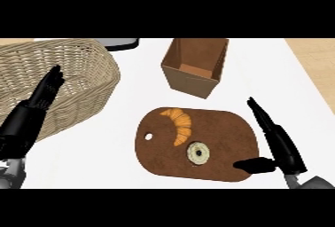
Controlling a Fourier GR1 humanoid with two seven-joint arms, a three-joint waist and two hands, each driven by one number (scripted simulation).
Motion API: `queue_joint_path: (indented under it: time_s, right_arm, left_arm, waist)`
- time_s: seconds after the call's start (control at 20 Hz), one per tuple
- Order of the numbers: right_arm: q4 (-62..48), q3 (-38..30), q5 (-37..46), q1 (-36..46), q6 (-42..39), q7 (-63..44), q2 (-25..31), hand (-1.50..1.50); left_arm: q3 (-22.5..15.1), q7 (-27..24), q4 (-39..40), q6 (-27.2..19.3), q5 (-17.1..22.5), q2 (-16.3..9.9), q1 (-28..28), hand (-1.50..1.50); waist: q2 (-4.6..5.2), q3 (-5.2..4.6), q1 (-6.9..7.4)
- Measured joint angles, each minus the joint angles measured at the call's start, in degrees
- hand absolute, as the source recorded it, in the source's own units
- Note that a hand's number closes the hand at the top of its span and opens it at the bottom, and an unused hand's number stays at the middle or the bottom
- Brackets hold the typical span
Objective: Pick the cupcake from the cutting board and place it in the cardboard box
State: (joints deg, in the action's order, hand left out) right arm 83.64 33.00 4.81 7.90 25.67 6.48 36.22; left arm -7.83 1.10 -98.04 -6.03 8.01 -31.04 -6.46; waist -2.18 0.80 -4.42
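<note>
On the cutting board (216,133), open right robot hand (278,146) edges beside the cupcake (197,153).

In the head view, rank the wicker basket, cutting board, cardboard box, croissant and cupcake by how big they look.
1. Wicker basket, though the view's edge cuts it off.
2. Cutting board.
3. Cardboard box; it stands tall, so its height may make the top-down look misleading.
4. Croissant.
5. Cupcake, smallest.

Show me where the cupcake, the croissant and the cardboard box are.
cupcake (198,153), head view, on its round top.
croissant (179,123), head view, on the middle of its curve.
cardboard box (191,83), head view, on its front outer wall.
</note>
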Motion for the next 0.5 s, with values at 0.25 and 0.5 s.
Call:
queue_joint_path:
  time_s: [0.25, 0.5]
  right_arm:
    - [4.66, 5.46, 15.58, -1.29, 6.12, -3.95, 4.95, -1.50]
    - [15.72, 9.37, 26.71, -4.17, 4.38, -16.49, 9.88, -1.50]
  left_arm:
    - [-3.65, 1.37, -1.75, 0.65, 0.29, 2.89, 1.20, 0.00]
    - [-7.47, 3.37, 1.31, 0.24, -0.35, 6.53, 1.10, 0.00]
  waist:
    - [0.20, -0.42, -0.85]
    - [0.79, -1.12, -1.15]
